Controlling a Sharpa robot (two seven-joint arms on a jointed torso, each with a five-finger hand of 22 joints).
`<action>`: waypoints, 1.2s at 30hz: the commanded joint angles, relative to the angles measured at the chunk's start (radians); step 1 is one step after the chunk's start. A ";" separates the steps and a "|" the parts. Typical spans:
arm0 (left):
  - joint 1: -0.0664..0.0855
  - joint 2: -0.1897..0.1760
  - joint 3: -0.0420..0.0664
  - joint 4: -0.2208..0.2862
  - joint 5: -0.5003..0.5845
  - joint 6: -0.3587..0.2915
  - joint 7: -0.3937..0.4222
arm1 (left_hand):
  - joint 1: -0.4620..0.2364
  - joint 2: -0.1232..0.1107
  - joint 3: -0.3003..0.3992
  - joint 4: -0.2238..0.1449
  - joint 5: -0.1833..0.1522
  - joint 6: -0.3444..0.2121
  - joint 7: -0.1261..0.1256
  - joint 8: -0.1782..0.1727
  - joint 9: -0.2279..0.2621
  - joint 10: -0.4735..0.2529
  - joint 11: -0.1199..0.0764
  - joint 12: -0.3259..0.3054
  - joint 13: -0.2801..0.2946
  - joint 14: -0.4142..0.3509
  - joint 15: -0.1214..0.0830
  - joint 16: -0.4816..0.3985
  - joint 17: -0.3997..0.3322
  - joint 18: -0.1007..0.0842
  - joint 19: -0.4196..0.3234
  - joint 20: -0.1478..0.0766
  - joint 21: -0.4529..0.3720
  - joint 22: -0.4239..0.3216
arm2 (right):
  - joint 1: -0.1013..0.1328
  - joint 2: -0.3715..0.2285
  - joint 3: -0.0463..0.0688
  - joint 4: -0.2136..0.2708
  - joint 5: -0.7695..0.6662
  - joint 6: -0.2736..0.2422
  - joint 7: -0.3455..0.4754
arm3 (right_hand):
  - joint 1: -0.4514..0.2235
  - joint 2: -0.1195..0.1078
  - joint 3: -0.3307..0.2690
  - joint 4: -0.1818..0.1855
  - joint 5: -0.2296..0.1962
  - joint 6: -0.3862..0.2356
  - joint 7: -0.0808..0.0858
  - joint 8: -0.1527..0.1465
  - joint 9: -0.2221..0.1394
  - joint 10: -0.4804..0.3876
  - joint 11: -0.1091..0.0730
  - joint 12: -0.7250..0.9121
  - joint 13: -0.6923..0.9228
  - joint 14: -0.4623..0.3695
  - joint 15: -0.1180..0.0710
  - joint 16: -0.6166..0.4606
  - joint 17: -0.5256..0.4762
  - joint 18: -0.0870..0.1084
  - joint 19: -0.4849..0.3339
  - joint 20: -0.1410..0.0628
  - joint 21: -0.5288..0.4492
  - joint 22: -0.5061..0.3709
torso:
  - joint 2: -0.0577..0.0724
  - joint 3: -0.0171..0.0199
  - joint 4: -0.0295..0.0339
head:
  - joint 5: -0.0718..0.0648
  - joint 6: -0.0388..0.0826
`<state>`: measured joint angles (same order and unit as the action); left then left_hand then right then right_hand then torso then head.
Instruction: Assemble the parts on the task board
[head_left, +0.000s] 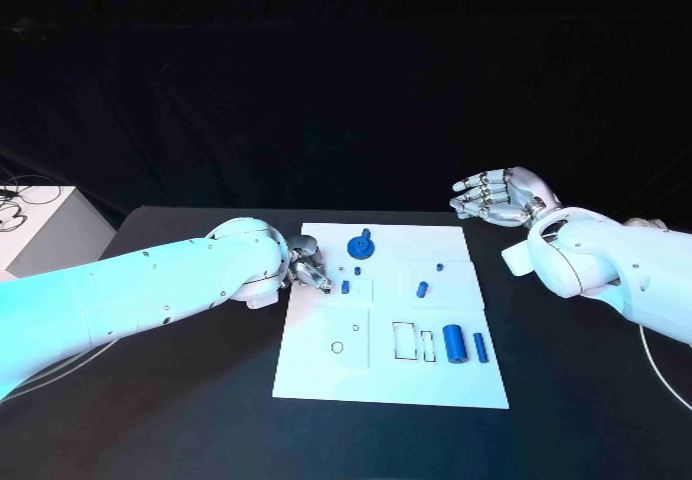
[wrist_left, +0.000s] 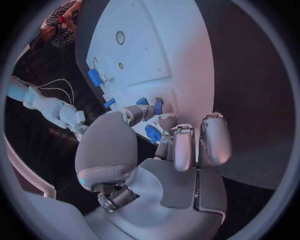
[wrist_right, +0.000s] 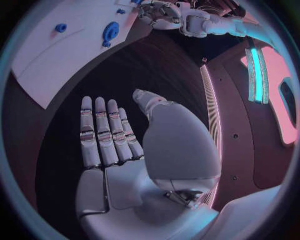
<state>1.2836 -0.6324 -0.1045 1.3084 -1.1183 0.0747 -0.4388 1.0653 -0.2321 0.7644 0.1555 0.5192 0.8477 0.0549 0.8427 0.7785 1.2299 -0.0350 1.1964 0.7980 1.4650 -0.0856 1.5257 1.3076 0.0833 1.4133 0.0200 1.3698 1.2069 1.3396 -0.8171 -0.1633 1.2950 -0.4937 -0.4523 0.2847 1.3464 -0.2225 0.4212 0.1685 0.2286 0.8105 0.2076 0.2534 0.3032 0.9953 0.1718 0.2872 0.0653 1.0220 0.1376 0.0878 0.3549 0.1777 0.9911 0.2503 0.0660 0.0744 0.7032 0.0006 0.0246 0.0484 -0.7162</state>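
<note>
Head view: the white task board (head_left: 389, 370) lies in the middle of the black worktop (head_left: 173, 420). On it I see a round blue gear-like part (head_left: 361, 245) near the far edge, a small blue peg (head_left: 421, 290) mid-board, and a blue cylinder (head_left: 453, 343) beside a thin blue bar (head_left: 480, 347) nearer me. My left hand (head_left: 307, 268) sits at the board's left edge with fingers curled by a small blue part (head_left: 345, 287); I cannot tell whether it grips it. My right hand (head_left: 498, 195) hovers off the board's far right corner, fingers apart, holding nothing.
</note>
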 joint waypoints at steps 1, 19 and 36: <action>-0.006 0.002 -0.005 -0.001 -0.013 0.028 0.005 | -0.001 0.010 0.160 -0.163 0.001 0.025 -0.021 0.003 0.048 0.004 -0.004 0.001 -0.002 0.084 -0.009 0.003 0.183 -0.008 0.006 -0.003 0.005 0.000 | 0.000 -0.001 0.001 0.002 -0.003 0.011 0.012 | -0.001 0.001 0.004 -0.003 0.003 0.008 0.026 -0.001 -0.001 0.008 0.001 -0.002 -0.002 0.007 -0.001 -0.007 -0.001 0.007 0.005 -0.002 0.000 -0.001 | 0.000 0.0001 -0.0005 | 0.003 -0.003; -0.006 -0.004 -0.005 0.009 -0.006 0.059 0.014 | 0.000 0.009 0.162 -0.165 0.000 0.025 -0.022 0.003 0.049 0.006 -0.004 0.002 0.002 0.084 -0.009 0.004 0.184 -0.008 0.006 -0.003 0.005 0.000 | 0.000 -0.001 0.001 0.000 0.000 0.013 0.011 | -0.003 0.001 0.004 -0.003 0.003 0.008 0.027 -0.001 -0.002 0.008 0.001 -0.002 -0.002 0.008 0.000 -0.007 -0.002 0.007 0.005 -0.002 0.000 -0.002 | 0.000 0.0006 -0.0005 | 0.001 -0.010; -0.005 -0.009 0.003 0.010 0.010 0.077 0.006 | 0.002 0.009 0.164 -0.167 0.000 0.025 -0.022 0.004 0.049 0.007 -0.005 0.003 0.003 0.084 -0.010 0.004 0.185 -0.008 0.006 -0.003 0.006 0.001 | 0.000 0.000 0.001 -0.001 0.001 0.015 0.011 | -0.004 0.001 0.005 -0.003 0.003 0.009 0.027 -0.002 -0.002 0.008 0.001 -0.003 -0.002 0.008 0.000 -0.008 -0.004 0.007 0.005 -0.002 0.000 -0.003 | 0.000 0.0007 0.0000 | 0.004 -0.015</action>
<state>1.2823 -0.6431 -0.0991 1.3194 -1.1179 0.1106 -0.4318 1.0654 -0.2320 0.7645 0.1556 0.5163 0.8477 0.0548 0.8433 0.8269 1.2340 -0.0358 1.1964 0.8005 1.4687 -0.0892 1.5257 1.3076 0.0832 1.4132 0.0200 1.3697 1.2066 1.3396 -0.8167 -0.1633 1.2935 -0.4923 -0.4484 0.2848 1.3464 -0.2225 0.4212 0.1685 0.2286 0.8105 0.2076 0.2533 0.3021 0.9953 0.1718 0.2872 0.0653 1.0220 0.1376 0.0838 0.3521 0.1777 0.9911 0.2503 0.0660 0.0722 0.7023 0.0010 0.0244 0.0523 -0.7291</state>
